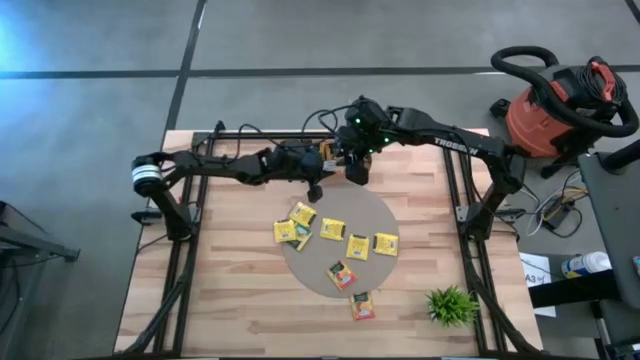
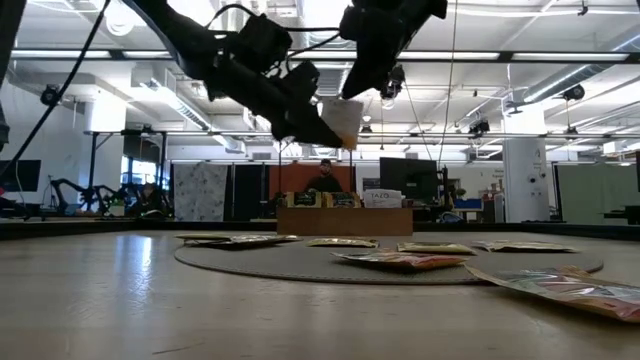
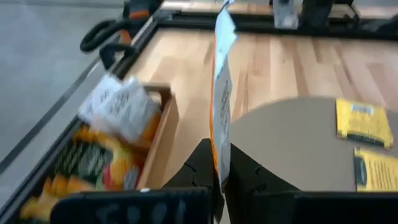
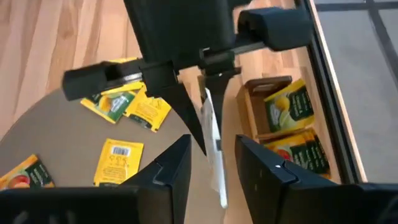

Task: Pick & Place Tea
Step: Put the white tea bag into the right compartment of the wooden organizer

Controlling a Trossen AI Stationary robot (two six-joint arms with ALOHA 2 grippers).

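A white tea packet [image 3: 221, 93] stands on edge in my left gripper [image 3: 221, 180], which is shut on it above the table's far middle, just beyond the round mat [image 1: 385, 205]. My right gripper [image 4: 213, 142] is open; its fingers stand on either side of the same packet [image 4: 214, 155] without visibly touching it. Several yellow and orange-red packets [image 1: 345, 245] lie flat on the mat, and one [image 1: 362, 306] lies on the wood near it. The wooden tray [image 4: 249, 87] beside the grippers holds more packets [image 4: 286, 106]. My left gripper pinches the white packet's lower edge [image 3: 219, 163] between its two fingers. The packet is lifted clear of the table and stands upright and edge-on out of the fingers; in the low view it [image 2: 345, 120] hangs high over the mat.
A small green plant [image 1: 450, 305] stands at the table's near right corner. The arms' black frames [image 1: 190, 240] run along both table sides. A red shop vacuum [image 1: 550, 105] sits on the floor off the far right. Bare wood lies left and right of the mat.
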